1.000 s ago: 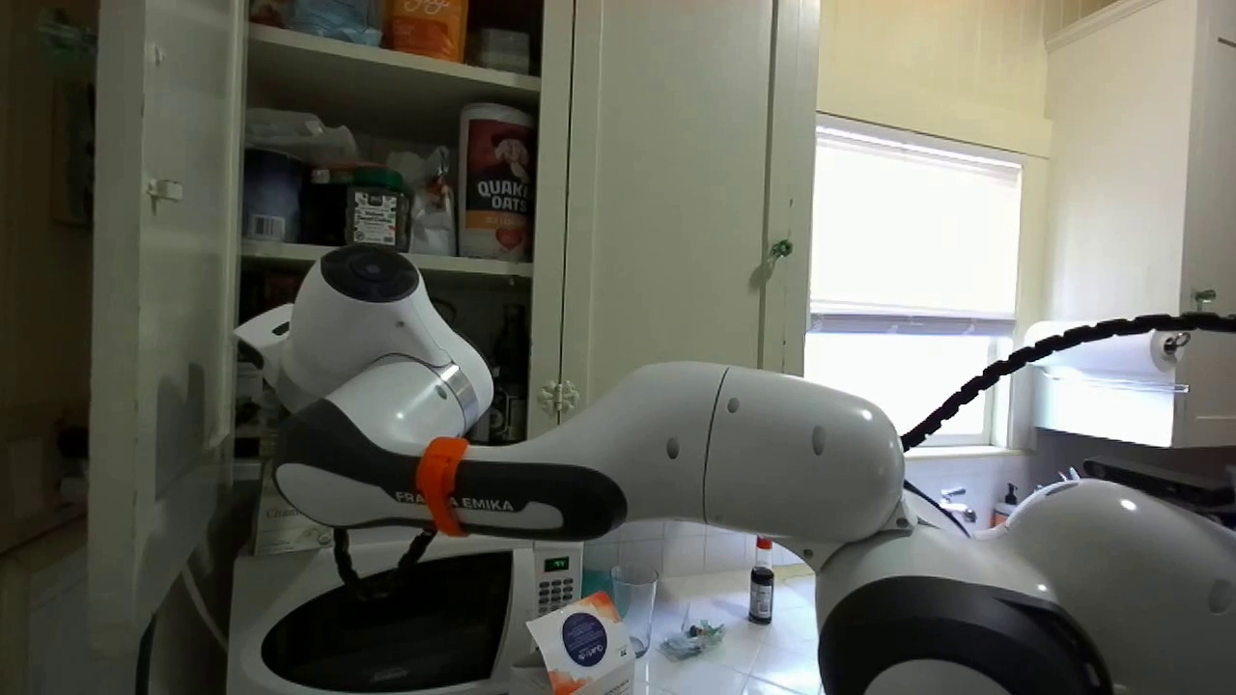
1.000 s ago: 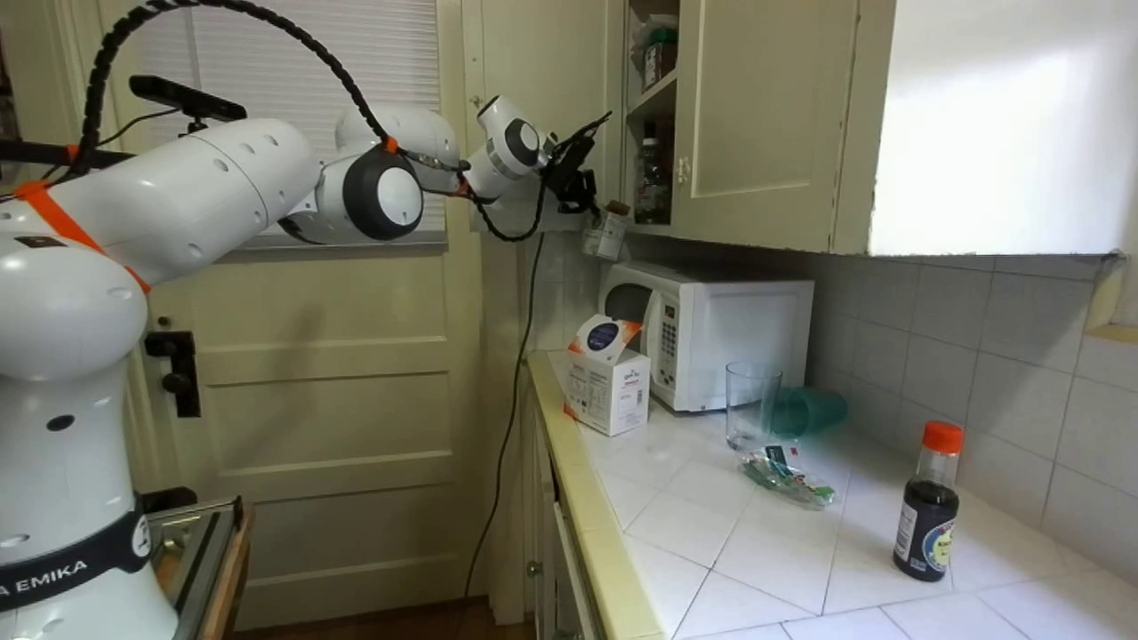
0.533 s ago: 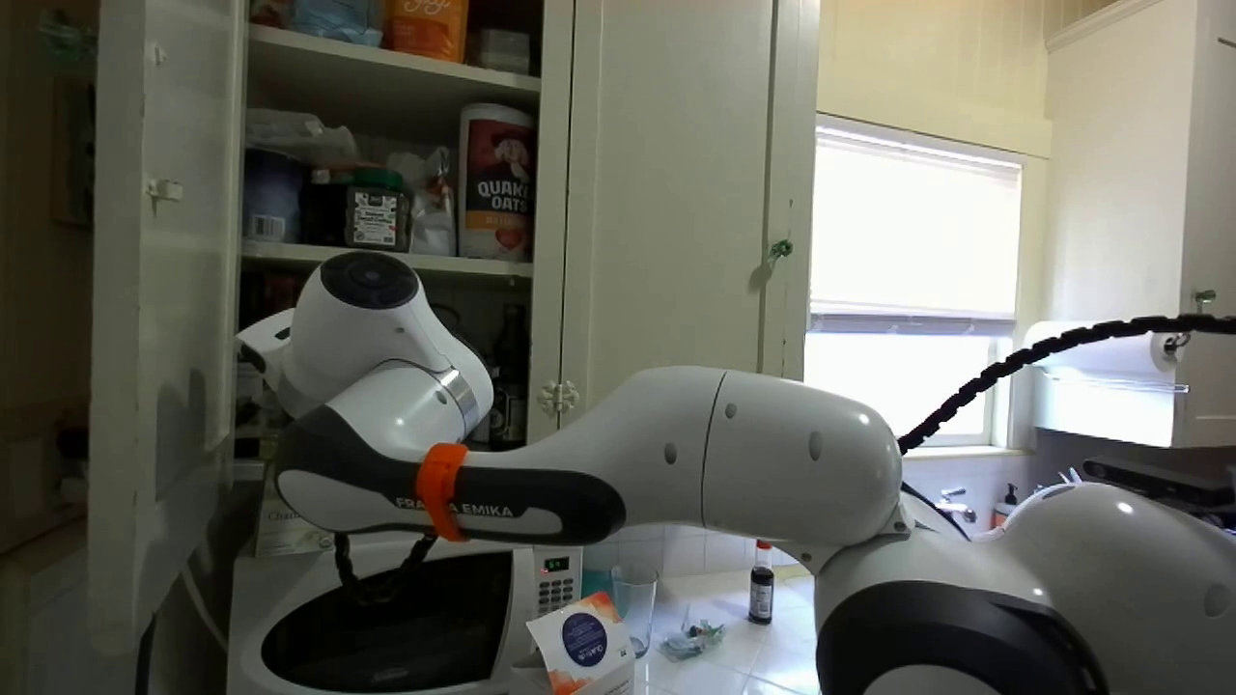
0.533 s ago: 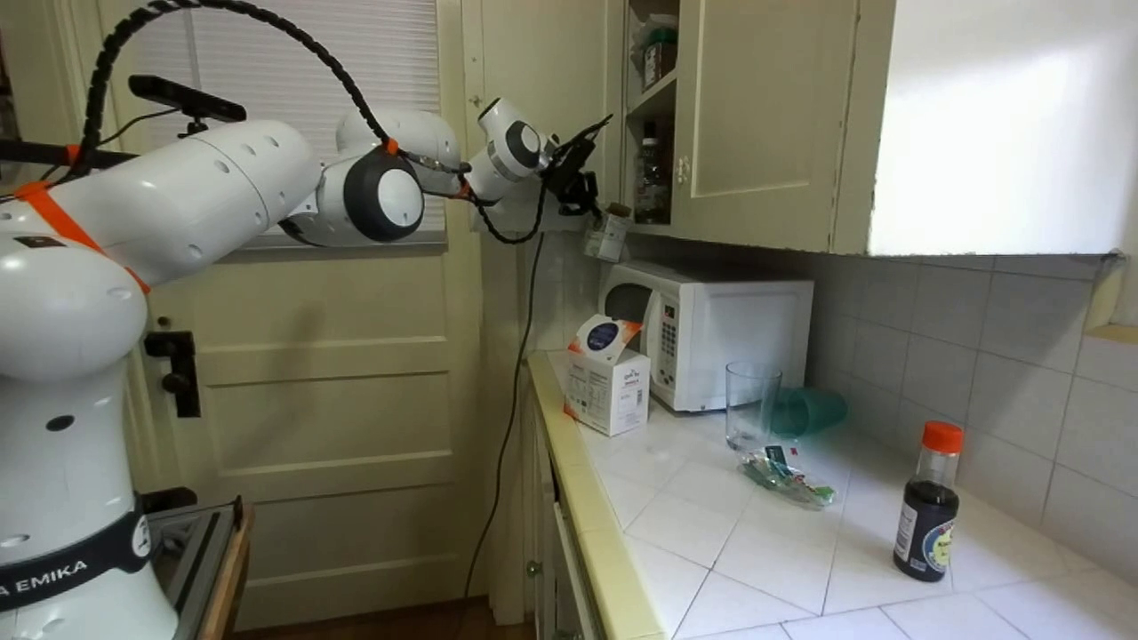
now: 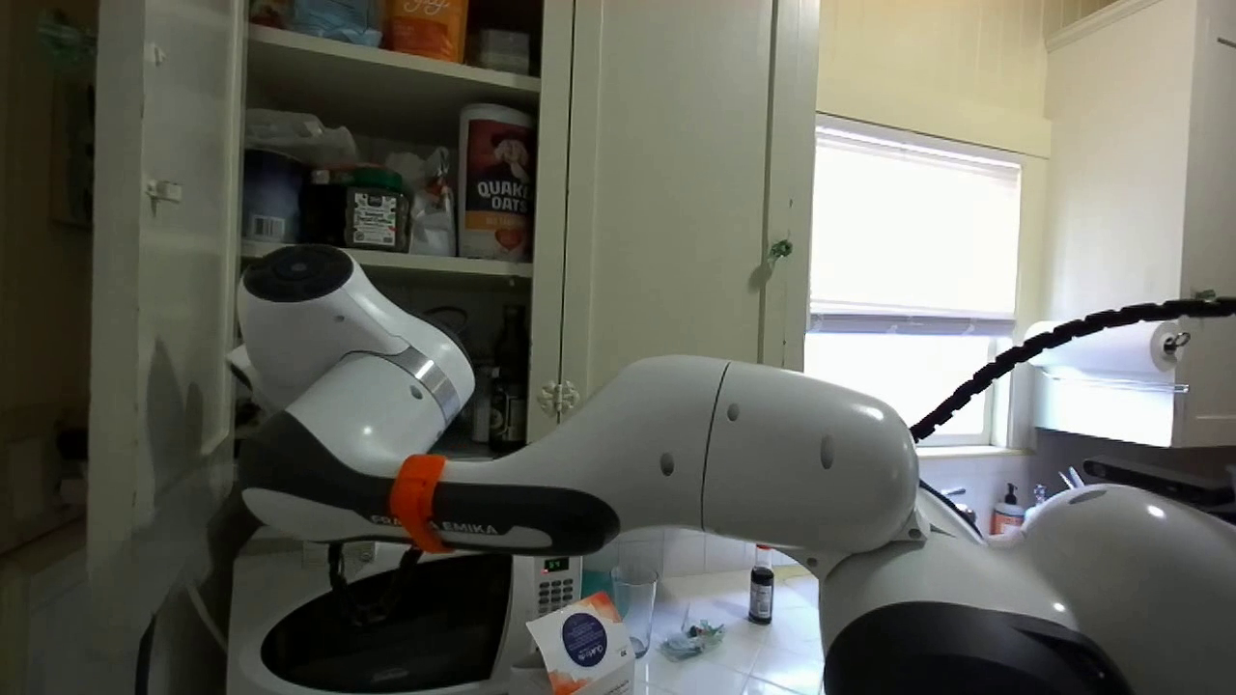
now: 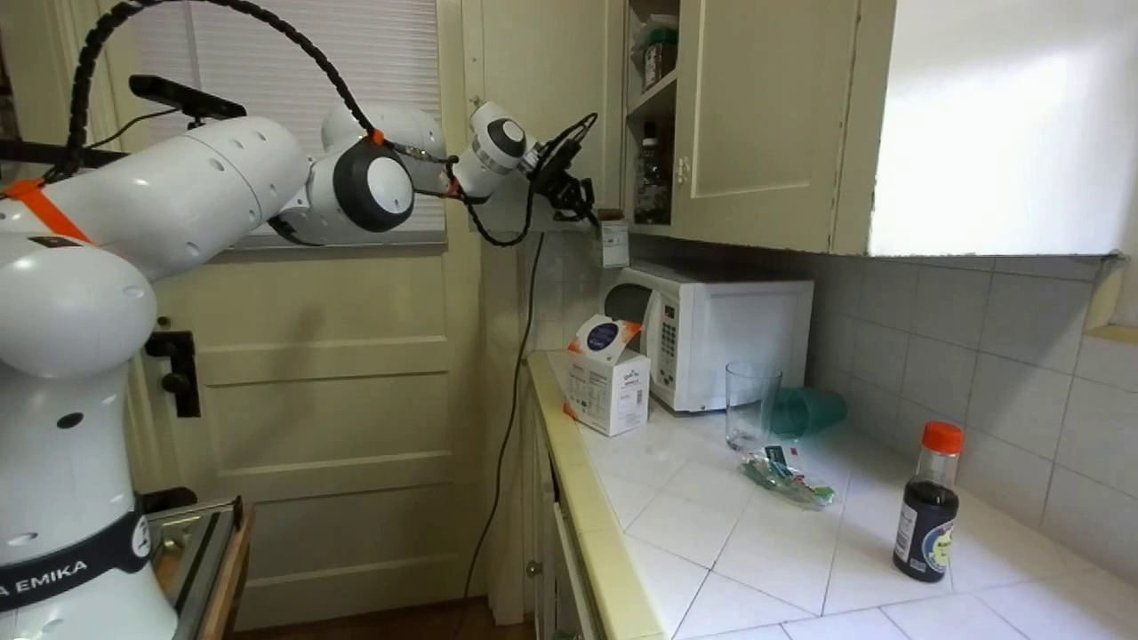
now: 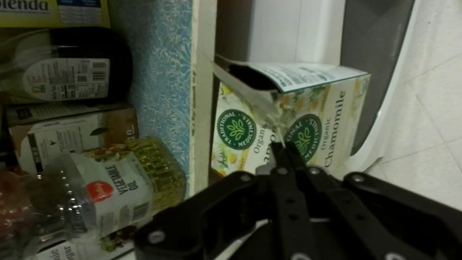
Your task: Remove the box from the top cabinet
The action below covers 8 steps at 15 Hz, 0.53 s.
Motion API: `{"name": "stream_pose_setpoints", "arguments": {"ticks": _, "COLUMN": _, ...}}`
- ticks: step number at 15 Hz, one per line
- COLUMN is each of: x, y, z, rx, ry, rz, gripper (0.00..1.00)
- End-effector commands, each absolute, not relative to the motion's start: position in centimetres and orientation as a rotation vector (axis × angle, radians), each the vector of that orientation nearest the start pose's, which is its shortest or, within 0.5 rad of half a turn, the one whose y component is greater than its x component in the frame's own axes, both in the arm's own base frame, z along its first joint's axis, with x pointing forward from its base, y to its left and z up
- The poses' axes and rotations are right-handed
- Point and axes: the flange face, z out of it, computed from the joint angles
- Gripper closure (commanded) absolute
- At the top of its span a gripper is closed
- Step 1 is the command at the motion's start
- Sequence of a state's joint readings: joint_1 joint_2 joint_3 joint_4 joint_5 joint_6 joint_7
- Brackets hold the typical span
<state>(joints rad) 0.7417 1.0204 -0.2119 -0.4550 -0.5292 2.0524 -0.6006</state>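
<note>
In an exterior view the box (image 6: 613, 244), a pale tea carton, hangs from my gripper (image 6: 592, 219) just outside the open front of the top cabinet (image 6: 765, 133), above the microwave. The wrist view shows its green "Traditional Medicinals" labels and the word Chamomile on the box (image 7: 335, 119); its top stands partly open. There my gripper (image 7: 283, 145) is shut on a thin pale edge of the carton. The box lies past the shelf edge (image 7: 200, 72); whether it touches it I cannot tell. Elsewhere my arm hides box and gripper, before the cabinet shelves (image 5: 386, 259).
Below stands the microwave (image 6: 738, 338), with a white-and-orange carton (image 6: 613, 391) in front. A clear glass (image 6: 751, 409), green cup (image 6: 809, 412) and sauce bottle (image 6: 926, 507) share the counter. Inside the cabinet lies an oil bottle (image 7: 119, 191). An open cabinet door (image 5: 164, 338) flanks my arm.
My arm has drawn back from the cabinet and shifted left in both exterior views during the last half second. The box, tilted before, now hangs nearly upright and slightly lower.
</note>
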Motion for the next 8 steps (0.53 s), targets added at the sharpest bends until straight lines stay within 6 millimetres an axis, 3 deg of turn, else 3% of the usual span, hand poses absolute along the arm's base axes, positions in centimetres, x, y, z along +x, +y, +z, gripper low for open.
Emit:
{"name": "stream_pose_setpoints", "arguments": {"ticks": 1, "x": 63.3, "y": 51.2, "z": 49.4, "rx": 1.874, "ry": 1.571, "rz": 0.608, "gripper": 1.00}}
{"name": "stream_pose_setpoints", "arguments": {"ticks": 4, "x": 62.1, "y": 52.3, "z": 47.9, "rx": 1.970, "ry": 1.547, "rz": 0.565, "gripper": 1.00}}
{"name": "stream_pose_setpoints", "arguments": {"ticks": 8, "x": 61.5, "y": 52.1, "z": 47.0, "rx": 2.101, "ry": 1.451, "rz": 0.499, "gripper": 1.00}}
